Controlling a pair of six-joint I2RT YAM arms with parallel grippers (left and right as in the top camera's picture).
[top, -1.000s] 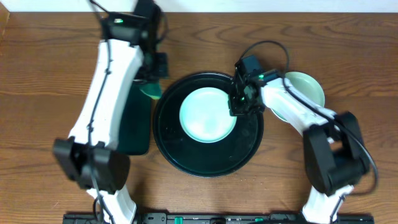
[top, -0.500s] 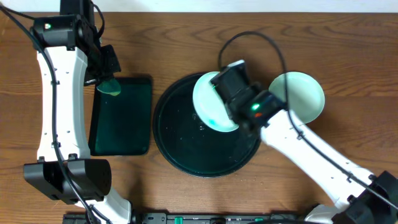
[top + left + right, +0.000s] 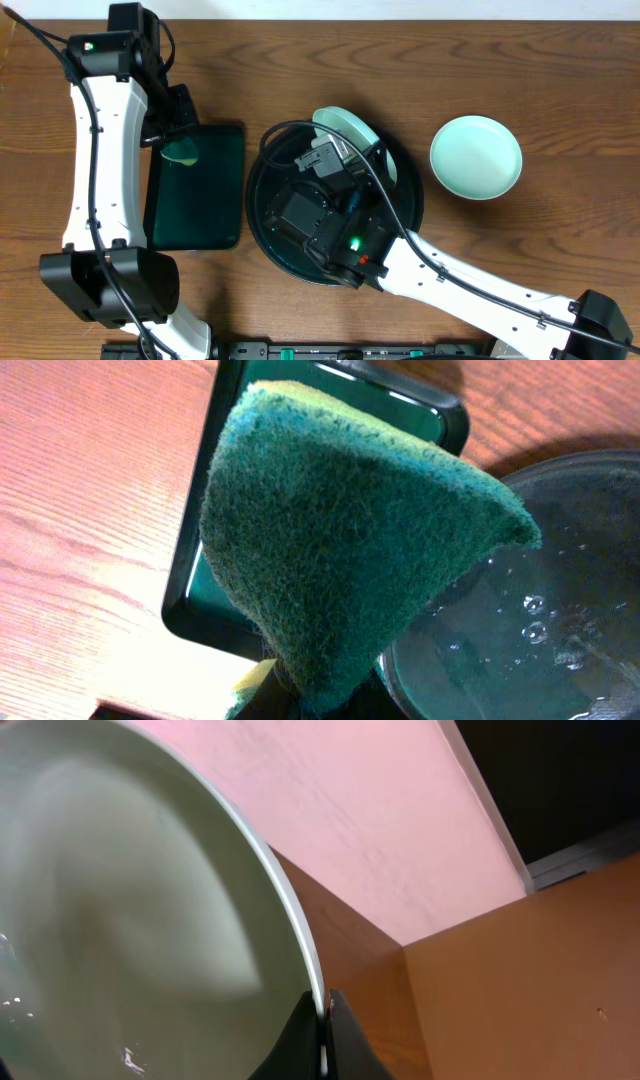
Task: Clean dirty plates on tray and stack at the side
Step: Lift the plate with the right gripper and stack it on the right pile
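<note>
Pinching tilted mint plate [image 3: 140,910] rim: right gripper [image 3: 324,1016], over tray [image 3: 259,212]; left gripper [image 3: 178,138] clamps sponge [image 3: 340,550].

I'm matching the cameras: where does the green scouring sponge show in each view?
Overhead: the green scouring sponge, upper left, at the rectangular dark tray's top-left corner.
Left wrist: the sponge fills the centre.
Right wrist: not in it.
Shared landmark: the dark tray, behind the sponge in both.

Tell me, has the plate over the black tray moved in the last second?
Yes. The plate lay flat at the centre of the tray; now it is tilted, shifted toward the far rim.
</note>
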